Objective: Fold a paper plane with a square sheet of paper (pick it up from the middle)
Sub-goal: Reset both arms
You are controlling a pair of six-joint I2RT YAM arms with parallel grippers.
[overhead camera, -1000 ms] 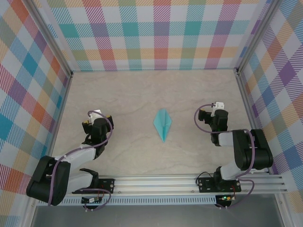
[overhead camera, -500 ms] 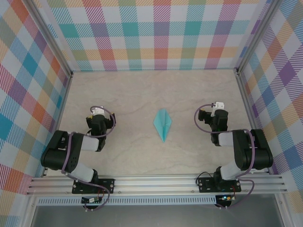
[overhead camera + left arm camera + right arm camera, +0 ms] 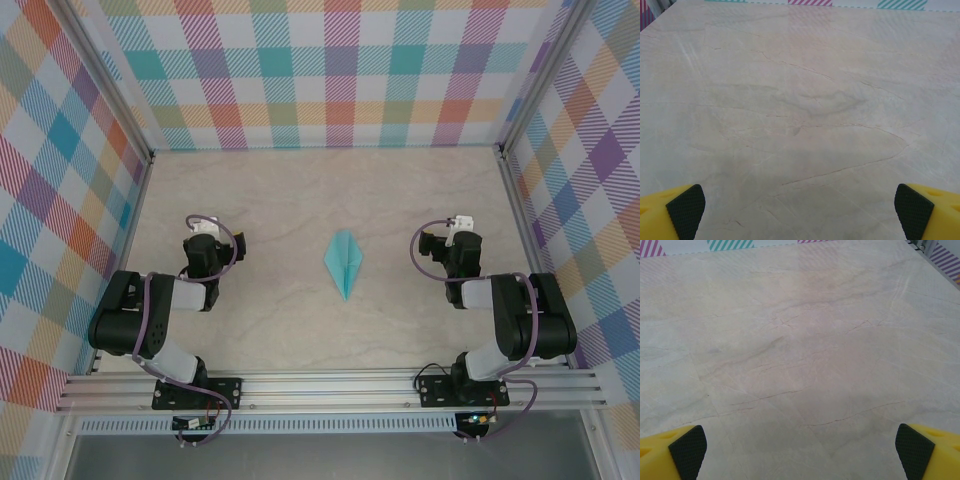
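Note:
The light-teal paper lies folded as a slim pointed paper plane [image 3: 344, 262] flat on the marble-look table [image 3: 300, 200], its narrow tip toward the near edge. My left gripper [image 3: 203, 243] rests well to its left and my right gripper [image 3: 458, 240] well to its right, both apart from it. In the left wrist view the left gripper [image 3: 800, 212] stands open, its yellow fingers with black pads [image 3: 686, 209] at the frame's corners over bare table. The right gripper [image 3: 800, 450] is likewise open, with nothing between its pads [image 3: 914, 449].
Plaid walls [image 3: 340, 70] close the table at the back and both sides. An aluminium rail [image 3: 330, 385] with the arm bases runs along the near edge. Bare tabletop [image 3: 280, 290] lies between the plane and each gripper.
The left arm has folded back, its elbow swinging up and to the right, and its gripper has shifted slightly toward the back. The right arm and the plane have not moved.

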